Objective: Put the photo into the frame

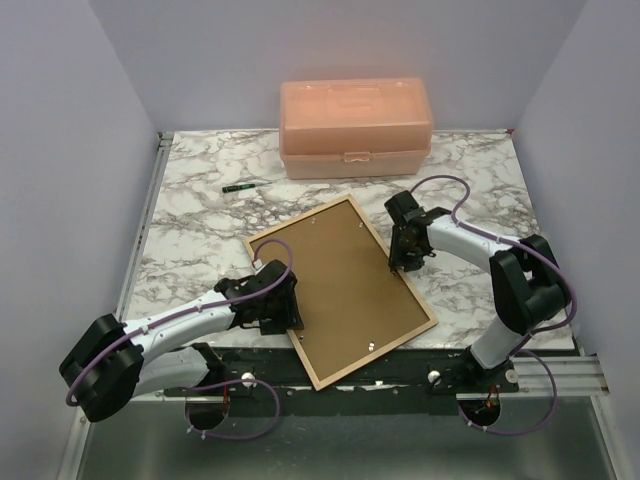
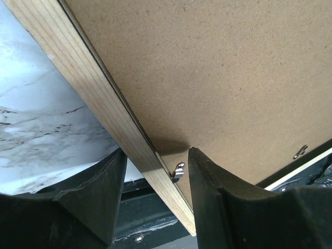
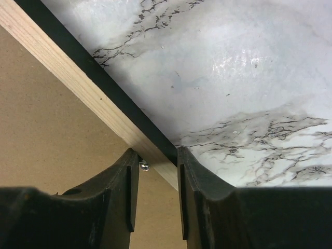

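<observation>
The frame point(image 1: 380, 352) lies face down and askew on the marble table, its rails of light wood. A brown backing panel point(image 1: 345, 285) fills it, and the photo is hidden. My left gripper point(image 1: 290, 315) is open astride the frame's left rail point(image 2: 88, 88). One finger stands clear of the rail's outer side, and the other rests over the panel point(image 2: 218, 78) beside a metal clip point(image 2: 179, 170). My right gripper point(image 1: 400, 262) is on the right rail point(image 3: 78, 85). Its fingertips point(image 3: 182, 155) press the rail's black outer edge and its inner edge by a small clip point(image 3: 144, 166).
A peach plastic box point(image 1: 355, 128) stands at the back of the table point(image 1: 200, 220). A small dark pen point(image 1: 240, 187) lies in front of it to the left. The frame's near corner point(image 1: 318, 385) overhangs the table's front edge, between the two arm bases.
</observation>
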Motion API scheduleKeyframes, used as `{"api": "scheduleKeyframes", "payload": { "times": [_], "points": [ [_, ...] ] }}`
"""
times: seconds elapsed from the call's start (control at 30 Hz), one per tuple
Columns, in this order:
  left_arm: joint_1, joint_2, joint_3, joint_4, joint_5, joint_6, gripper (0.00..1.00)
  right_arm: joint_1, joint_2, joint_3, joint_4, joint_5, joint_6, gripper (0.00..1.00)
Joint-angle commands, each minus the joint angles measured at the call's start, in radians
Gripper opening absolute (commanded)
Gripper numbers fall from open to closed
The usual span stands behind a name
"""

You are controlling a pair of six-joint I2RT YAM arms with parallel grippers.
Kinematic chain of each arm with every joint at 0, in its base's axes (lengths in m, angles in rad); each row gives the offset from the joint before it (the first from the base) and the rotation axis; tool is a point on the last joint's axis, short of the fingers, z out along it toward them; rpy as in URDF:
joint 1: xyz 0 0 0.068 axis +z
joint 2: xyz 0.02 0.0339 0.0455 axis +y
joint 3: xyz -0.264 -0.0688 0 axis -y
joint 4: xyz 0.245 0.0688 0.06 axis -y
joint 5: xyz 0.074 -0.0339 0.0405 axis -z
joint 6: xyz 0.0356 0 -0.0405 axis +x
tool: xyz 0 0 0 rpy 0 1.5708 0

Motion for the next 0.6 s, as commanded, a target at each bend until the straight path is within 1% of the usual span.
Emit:
{"api": "scheduleKeyframes", "payload": {
  "times": [0.0, 0.03, 0.17, 0.2, 0.23, 0.57],
  "points": [
    [-0.01, 0.016, -0.006, 0.004, -0.001, -0.005, 0.52, 0.009, 0.029, -0.019, -0.013, 0.094, 0.017, 0.28],
    [-0.009, 0.02, -0.004, 0.002, -0.001, -0.005, 0.52, 0.011, 0.033, -0.019, -0.015, 0.101, 0.016, 0.26],
    [-0.015, 0.032, -0.002, 0.001, -0.001, -0.007, 0.52, 0.031, 0.045, -0.019, -0.022, 0.137, 0.017, 0.07],
    [-0.015, 0.032, -0.001, -0.001, 0.0, -0.007, 0.52, 0.043, 0.05, -0.016, -0.029, 0.153, 0.017, 0.03],
    [-0.016, 0.033, -0.002, -0.002, -0.001, -0.007, 0.52, 0.053, 0.056, -0.011, -0.038, 0.175, 0.02, 0.0],
    [-0.018, 0.036, -0.019, 0.014, 0.002, -0.014, 0.52, 0.187, 0.144, 0.031, -0.173, 0.407, 0.101, 0.0]
  ]
}}
